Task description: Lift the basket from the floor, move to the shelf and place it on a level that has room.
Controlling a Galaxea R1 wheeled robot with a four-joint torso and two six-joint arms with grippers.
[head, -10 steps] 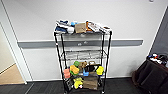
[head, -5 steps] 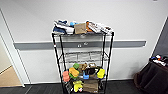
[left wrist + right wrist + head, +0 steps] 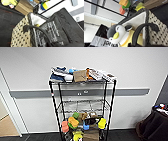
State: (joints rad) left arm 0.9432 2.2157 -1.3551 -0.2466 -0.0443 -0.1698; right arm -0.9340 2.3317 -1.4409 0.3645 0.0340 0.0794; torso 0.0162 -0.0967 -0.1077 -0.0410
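Basket [image 3: 21, 36] close by both wrist cams; gripper opening can't be made out.

left tool [image 3: 50, 41]: close against the basket [image 3: 21, 36] rim
right tool [image 3: 134, 43]: at the opposite rim, fingers unclear
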